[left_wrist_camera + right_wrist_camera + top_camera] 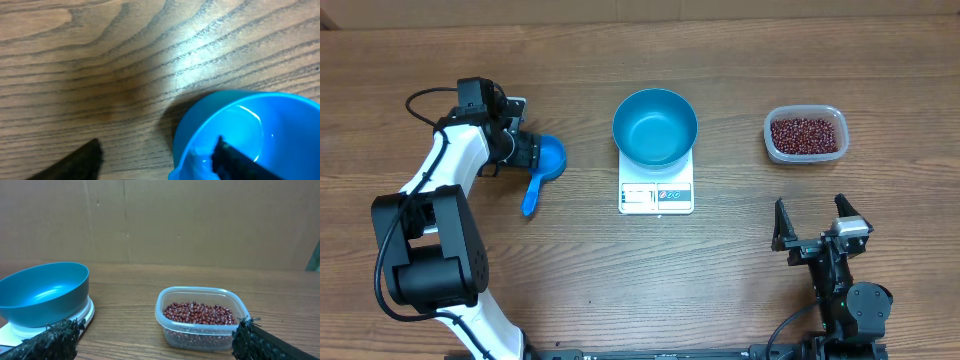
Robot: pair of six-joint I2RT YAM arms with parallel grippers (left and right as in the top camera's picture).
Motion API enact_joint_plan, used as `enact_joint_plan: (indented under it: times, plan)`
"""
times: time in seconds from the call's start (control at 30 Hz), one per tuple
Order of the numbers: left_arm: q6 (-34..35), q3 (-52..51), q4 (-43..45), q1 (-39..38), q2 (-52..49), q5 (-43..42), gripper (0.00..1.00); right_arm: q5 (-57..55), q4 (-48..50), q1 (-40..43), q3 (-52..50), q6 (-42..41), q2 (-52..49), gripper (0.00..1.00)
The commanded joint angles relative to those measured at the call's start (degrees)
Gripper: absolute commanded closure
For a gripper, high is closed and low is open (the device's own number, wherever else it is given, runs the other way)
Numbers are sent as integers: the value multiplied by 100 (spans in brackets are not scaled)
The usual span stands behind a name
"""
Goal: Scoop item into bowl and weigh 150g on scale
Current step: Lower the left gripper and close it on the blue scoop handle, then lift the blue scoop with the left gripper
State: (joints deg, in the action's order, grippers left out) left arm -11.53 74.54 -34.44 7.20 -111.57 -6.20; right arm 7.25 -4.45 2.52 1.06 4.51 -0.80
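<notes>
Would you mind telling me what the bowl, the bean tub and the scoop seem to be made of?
Bowl: probably plastic or melamine, smooth teal with soft, semi-gloss highlights. Tub: clear, thin plastic; the beans show through its wall. Scoop: bright blue glossy plastic, judging by sharp reflections inside its cup.

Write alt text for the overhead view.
An empty blue bowl sits on a white scale in the middle of a wooden table. To its right a clear tub holds red-brown beans. To its left the left hand is at the cup of a blue scoop, and the right hand is open nearer the front.
</notes>
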Motion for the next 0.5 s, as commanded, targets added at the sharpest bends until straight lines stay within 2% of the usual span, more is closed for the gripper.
enact_joint_plan:
  times: [0.0,0.23,0.33,0.47]
  plan:
    - [37,94,-24,11,-72,22,34,11,26,-33,-61,26,35,0]
    - [37,94,-46,4,-72,22,61,11,26,-33,-61,26,35,0]
    - [37,94,-68,4,-72,22,76,11,24,-33,-61,26,35,0]
    - [37,94,-111,-2,-72,22,87,11,26,-33,-61,26,35,0]
